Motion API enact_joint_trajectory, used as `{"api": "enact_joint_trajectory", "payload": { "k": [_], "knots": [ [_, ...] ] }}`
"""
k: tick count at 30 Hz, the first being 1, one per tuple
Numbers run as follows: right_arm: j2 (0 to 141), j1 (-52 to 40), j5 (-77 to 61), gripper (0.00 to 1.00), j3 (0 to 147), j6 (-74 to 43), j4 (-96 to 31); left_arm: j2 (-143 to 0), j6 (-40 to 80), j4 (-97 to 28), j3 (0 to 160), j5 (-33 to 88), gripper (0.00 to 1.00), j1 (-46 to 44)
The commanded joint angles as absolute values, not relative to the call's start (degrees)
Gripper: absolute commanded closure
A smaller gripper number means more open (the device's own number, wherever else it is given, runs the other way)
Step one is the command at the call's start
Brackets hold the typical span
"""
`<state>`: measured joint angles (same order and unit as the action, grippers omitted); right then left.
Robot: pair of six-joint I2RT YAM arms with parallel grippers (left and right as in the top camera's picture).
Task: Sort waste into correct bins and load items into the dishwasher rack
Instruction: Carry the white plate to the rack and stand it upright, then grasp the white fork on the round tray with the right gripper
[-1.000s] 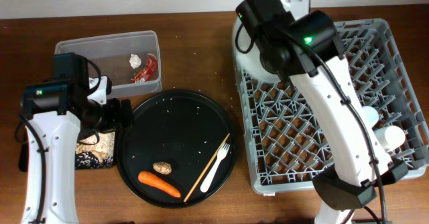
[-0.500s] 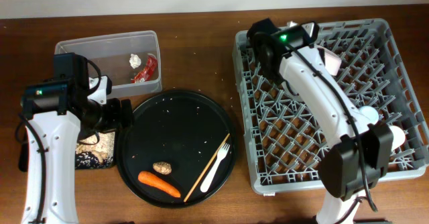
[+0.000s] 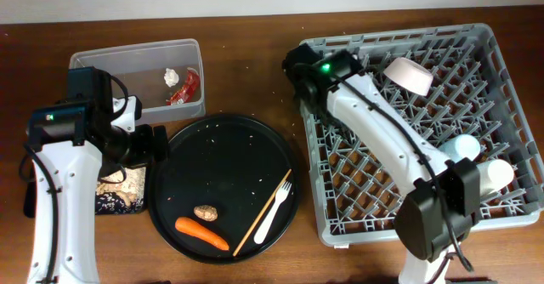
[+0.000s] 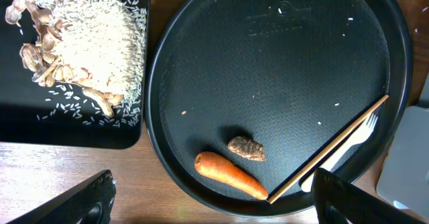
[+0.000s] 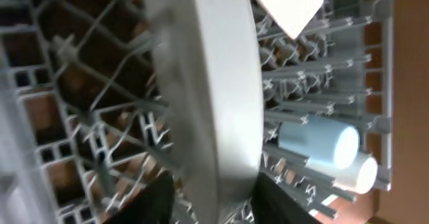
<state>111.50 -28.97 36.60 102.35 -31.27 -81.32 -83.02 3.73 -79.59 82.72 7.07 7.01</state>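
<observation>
The right gripper (image 5: 213, 200) is letting go of the speckled plate (image 5: 208, 96) on edge (upright, likely so it slots between pegs (image 5: 315, 93)) over the left side of the dishwasher rack (image 5: 80, 140). The left gripper (image 4: 213, 187), fingers (image 4: 87, 197) spread wide, is hovering by the round black tray's left rim, probably readying a pick.

A clear tub (image 3: 127, 76) sits near the brown table's (image 3: 246, 80) far-left corner, a shallow black tray (image 4: 74, 130) by the left edge, a round black tray (image 3: 225, 165) centrally. A grey dishwasher rack (image 3: 365, 224) fills the right side.
</observation>
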Motion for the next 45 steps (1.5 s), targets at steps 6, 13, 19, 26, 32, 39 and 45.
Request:
{"api": "enact_joint_trajectory", "payload": {
  "k": [6, 13, 19, 26, 32, 39, 45],
  "knots": [
    [106.0, -29.2, 34.5, 0.47, 113.4, -32.0, -88.5, -82.6, 3.9, -79.6, 82.5, 7.7, 0.07, 7.3],
    [94.6, -23.6, 10.7, 0.04, 120.2, -26.3, -89.4, -82.6, 3.9, -79.6, 82.5, 7.9, 0.05, 7.3],
    [94.4, -22.7, -23.3, 0.02, 116.0, -13.0, -90.6, -82.6, 3.8, -79.3, 82.5, 9.6, 0.01, 6.4],
    [94.7, -38.2, -12.8, 0.03, 94.3, -34.7, -75.3, -82.6, 3.8, -79.5, 82.4, 9.6, 0.01, 6.4],
    [98.7, -41.7, -12.2, 0.23, 70.3, -40.9, -52.1, -82.6, 3.8, -79.3, 82.4, 9.6, 0.01, 6.4],
    [104.1, -42.2, -11.6, 0.36, 66.5, -41.0, -47.3, -82.6, 3.9, -78.1, 79.5, 9.6, 0.01, 6.4],
    [107.5, -43.1, -11.3, 0.43, 66.5, -42.5, -45.3, -82.6, 3.9, -76.9, 76.7, 9.6, 0.01, 6.4]
  ]
}}
